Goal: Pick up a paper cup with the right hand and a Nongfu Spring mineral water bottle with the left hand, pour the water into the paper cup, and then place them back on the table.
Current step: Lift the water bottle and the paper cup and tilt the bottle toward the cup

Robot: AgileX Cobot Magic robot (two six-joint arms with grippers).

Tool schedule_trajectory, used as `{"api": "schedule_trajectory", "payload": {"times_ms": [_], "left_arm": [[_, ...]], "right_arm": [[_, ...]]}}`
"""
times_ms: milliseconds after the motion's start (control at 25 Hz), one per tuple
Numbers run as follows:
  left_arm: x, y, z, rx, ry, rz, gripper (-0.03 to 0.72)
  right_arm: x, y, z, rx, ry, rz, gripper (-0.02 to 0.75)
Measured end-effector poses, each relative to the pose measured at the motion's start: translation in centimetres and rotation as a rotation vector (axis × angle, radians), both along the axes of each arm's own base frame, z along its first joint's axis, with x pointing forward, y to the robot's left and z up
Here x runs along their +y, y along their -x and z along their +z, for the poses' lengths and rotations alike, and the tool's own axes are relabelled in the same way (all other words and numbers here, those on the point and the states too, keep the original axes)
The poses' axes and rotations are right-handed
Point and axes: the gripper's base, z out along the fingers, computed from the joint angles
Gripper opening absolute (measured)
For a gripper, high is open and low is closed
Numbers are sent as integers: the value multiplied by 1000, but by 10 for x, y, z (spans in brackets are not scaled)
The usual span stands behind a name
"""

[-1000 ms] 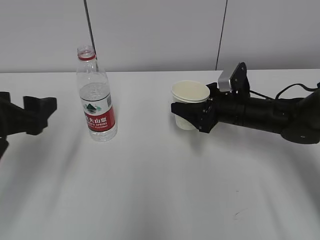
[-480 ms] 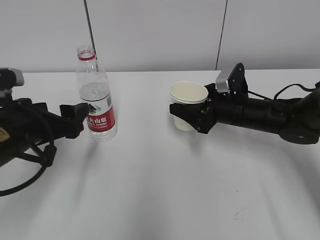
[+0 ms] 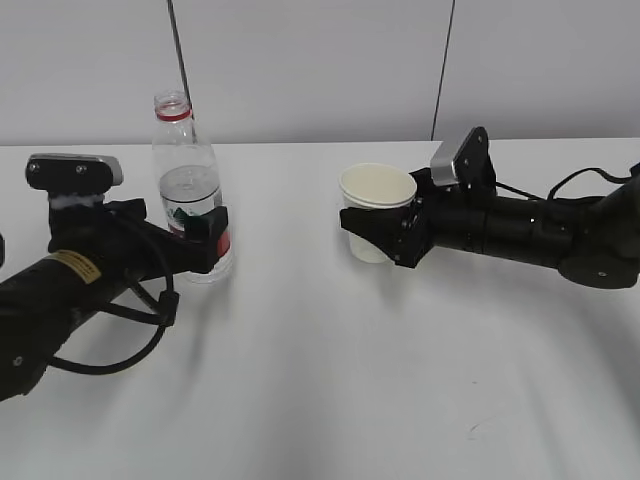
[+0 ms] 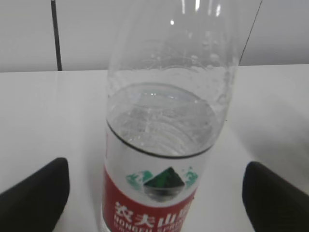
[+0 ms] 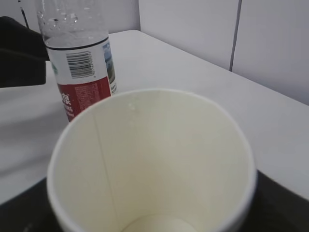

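Table (image 3: 330,400) fills the near ground, white and bare save a small dark scuff (image 3: 472,430) toward the right. On the left, the left claw (image 3: 205,240) lies spread around the lower part of the bottle (image 3: 190,190); the left wrist view shows its two dark fingers (image 4: 34,198) standing apart from the label on either side, not touching. The bottle stands upright, uncapped, about half full of water. On the right, the right claw (image 3: 385,235) is clenched on the cup (image 3: 377,208), which is upright and empty. Bottle and cup are well apart. Behind runs a pale wall (image 3: 320,70).
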Motion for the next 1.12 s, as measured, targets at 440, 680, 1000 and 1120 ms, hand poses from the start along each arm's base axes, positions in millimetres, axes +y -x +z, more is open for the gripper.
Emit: {"api": "schedule_trajectory", "payload": {"times_ms": [440,680,1000,1120], "left_arm": [[-15,-43,-31,1,6,54,666],[-14,-53,-38,-28,7,62,573],[-18,-52,-37,-79,-27,1,434],[-16,-53,-37,-91,-55,-19,432]], "right_arm": [[0,0,-1,6,11,-6,524],[-1,0,-1,8,13,-7,524],[0,0,-2,8,19,-1,524],[0,0,-2,12,18,1,524]]}}
